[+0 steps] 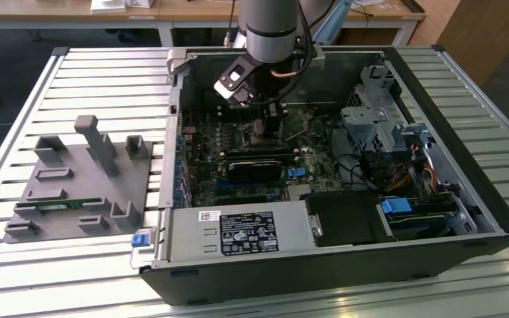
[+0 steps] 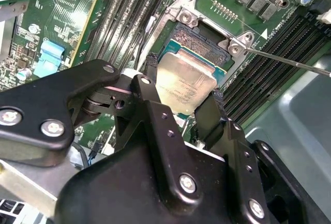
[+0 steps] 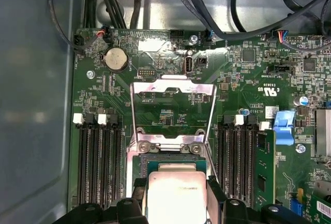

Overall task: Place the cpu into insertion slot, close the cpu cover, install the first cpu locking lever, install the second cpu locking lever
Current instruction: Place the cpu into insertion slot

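My gripper [image 2: 183,93] is shut on the cpu [image 2: 185,81], a flat square chip with a silvery top, pinched at two opposite edges by the black fingers [image 2: 151,92]. The chip hangs slightly tilted just over the insertion slot [image 2: 199,42], a dark square socket with a silver rim on the green board. In the first wrist view the cpu [image 3: 177,195] overlaps the near part of the slot [image 3: 168,160]. The cpu cover [image 3: 173,86], a thin silver frame, lies flipped open beyond the slot. In the exterior view the gripper [image 1: 268,124] is low inside the computer case.
Long black memory slots [image 3: 101,162] flank the socket on both sides. A thin metal lever rod [image 2: 289,61] sticks out beside the socket. Cables [image 3: 232,32] run along the case wall. A grey fixture block [image 1: 77,179] lies on the slatted table on the exterior view's left.
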### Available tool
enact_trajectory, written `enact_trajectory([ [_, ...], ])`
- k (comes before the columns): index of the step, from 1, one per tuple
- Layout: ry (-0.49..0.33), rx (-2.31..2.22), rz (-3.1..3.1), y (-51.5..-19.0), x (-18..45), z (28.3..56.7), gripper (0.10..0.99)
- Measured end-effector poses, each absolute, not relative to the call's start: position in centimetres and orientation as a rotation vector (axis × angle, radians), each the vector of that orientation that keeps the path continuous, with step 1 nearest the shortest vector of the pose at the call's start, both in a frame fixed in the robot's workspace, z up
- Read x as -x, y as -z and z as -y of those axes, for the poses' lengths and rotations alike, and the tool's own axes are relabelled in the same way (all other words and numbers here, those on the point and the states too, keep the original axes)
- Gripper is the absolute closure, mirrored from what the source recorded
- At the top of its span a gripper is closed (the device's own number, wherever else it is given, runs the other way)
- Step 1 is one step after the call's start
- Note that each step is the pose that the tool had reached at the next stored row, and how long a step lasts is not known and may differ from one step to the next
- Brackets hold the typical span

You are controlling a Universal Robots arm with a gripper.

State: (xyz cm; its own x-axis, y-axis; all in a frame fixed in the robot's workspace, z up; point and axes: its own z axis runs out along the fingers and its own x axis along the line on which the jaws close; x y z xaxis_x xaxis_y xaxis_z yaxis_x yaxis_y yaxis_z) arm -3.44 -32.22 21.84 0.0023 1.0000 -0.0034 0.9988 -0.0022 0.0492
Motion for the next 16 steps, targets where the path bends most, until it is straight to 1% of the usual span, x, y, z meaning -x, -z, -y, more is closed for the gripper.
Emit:
enact_trajectory([
  [16,-0.042,-2.194,-2.189,-20.6,3.5,32.1,0.545],
])
